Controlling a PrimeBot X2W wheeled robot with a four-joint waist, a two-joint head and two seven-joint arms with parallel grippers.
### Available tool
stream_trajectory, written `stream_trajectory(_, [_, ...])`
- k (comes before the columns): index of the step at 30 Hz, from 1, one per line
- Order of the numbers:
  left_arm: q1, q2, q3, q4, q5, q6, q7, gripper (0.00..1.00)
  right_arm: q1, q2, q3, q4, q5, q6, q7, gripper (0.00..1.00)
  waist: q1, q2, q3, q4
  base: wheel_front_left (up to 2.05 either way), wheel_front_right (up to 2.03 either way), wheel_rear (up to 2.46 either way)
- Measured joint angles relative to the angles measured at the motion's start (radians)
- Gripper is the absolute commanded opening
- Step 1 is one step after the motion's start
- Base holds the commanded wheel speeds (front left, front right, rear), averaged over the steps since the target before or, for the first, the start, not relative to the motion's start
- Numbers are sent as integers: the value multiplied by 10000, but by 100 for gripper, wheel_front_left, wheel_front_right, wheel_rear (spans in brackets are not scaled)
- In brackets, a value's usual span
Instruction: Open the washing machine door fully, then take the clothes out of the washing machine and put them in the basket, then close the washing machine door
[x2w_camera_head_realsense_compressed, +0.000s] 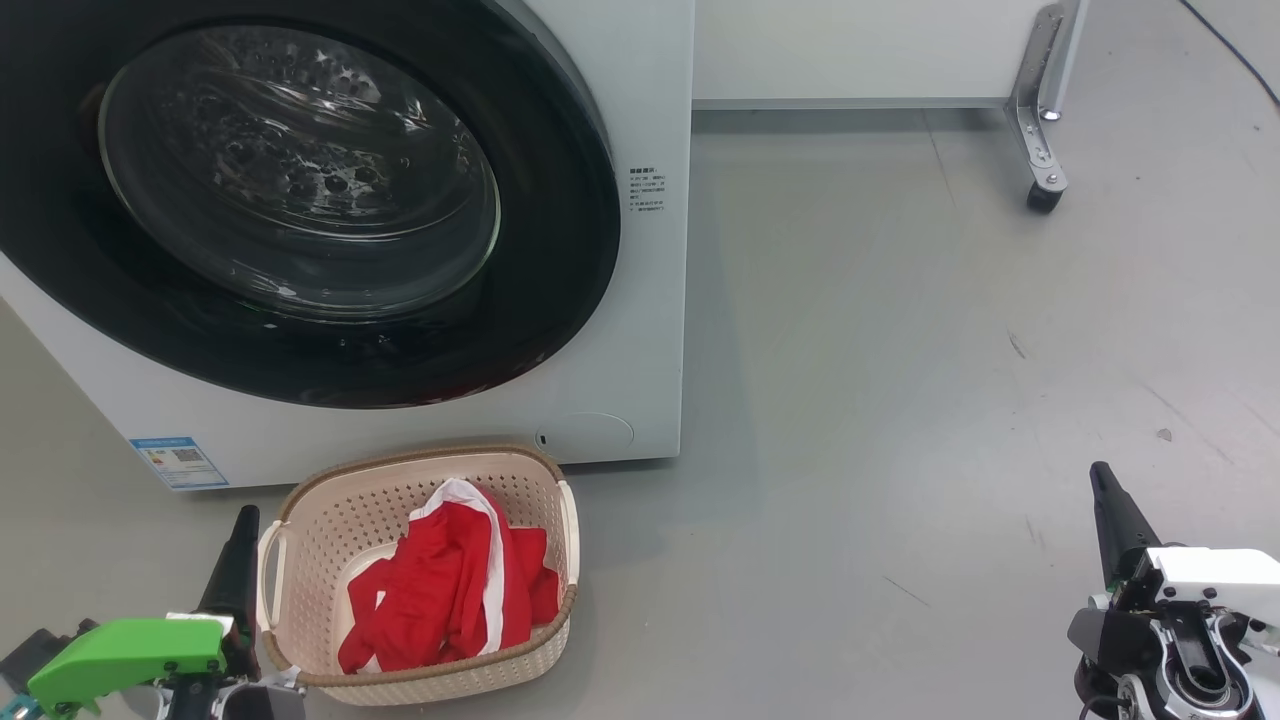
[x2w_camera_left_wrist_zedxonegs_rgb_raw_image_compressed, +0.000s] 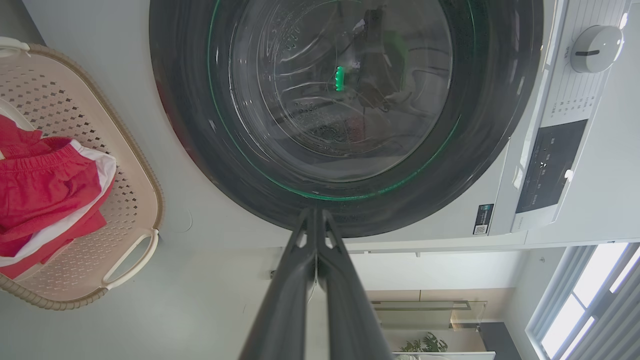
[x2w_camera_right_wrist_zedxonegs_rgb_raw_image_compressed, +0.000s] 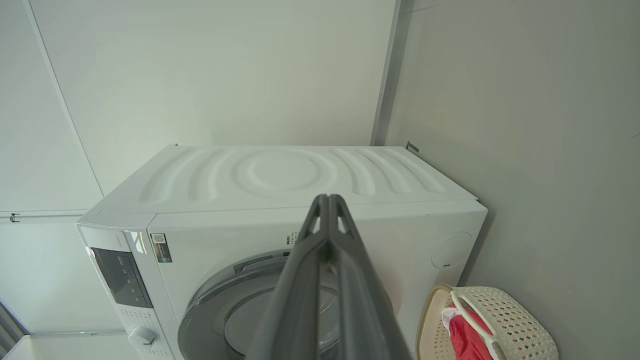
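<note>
The washing machine (x2w_camera_head_realsense_compressed: 640, 330) (x2w_camera_right_wrist_zedxonegs_rgb_raw_image_compressed: 300, 220) stands white at the upper left, and the washing machine door (x2w_camera_head_realsense_compressed: 300, 180) (x2w_camera_left_wrist_zedxonegs_rgb_raw_image_compressed: 345, 105) sits flush against its front, black rim around the glass bowl. Below it on the floor stands the basket (x2w_camera_head_realsense_compressed: 330, 520) (x2w_camera_left_wrist_zedxonegs_rgb_raw_image_compressed: 125, 180) (x2w_camera_right_wrist_zedxonegs_rgb_raw_image_compressed: 520, 315), holding the red clothes (x2w_camera_head_realsense_compressed: 445, 590) (x2w_camera_left_wrist_zedxonegs_rgb_raw_image_compressed: 45, 185) (x2w_camera_right_wrist_zedxonegs_rgb_raw_image_compressed: 462, 340) with white trim. My left gripper (x2w_camera_head_realsense_compressed: 238, 545) (x2w_camera_left_wrist_zedxonegs_rgb_raw_image_compressed: 316, 212) is shut and empty just left of the basket. Far to the right, well above the floor, my right gripper (x2w_camera_head_realsense_compressed: 1105, 490) (x2w_camera_right_wrist_zedxonegs_rgb_raw_image_compressed: 327, 198) is shut and empty too.
Grey floor (x2w_camera_head_realsense_compressed: 900, 400) spreads to the right of the machine. A white panel on a castor wheel (x2w_camera_head_realsense_compressed: 1043, 195) stands at the back right. The machine's control panel and knob (x2w_camera_left_wrist_zedxonegs_rgb_raw_image_compressed: 597, 47) lie beside the door in the left wrist view.
</note>
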Motion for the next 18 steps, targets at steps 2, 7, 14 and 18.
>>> stream_trajectory(2, [0,0,0,0,0,0,0,0,0,0,0,0,0,0,0,0,0,0,0,0,0,0,0])
stream_trajectory(7, [0,0,0,0,0,0,0,0,0,0,4,0,2,0,0,0,0,0,0,0,0,0,0])
stream_trajectory(14, [0,0,-2,-2,0,0,0,0,0,0,6,-2,2,0,-8,0,0,0,0,0,0,0,0])
stream_trajectory(18, [0,0,-2,-2,0,0,0,0,0,2,8,-2,2,0,-8,0,0,0,0,0,0,0,0])
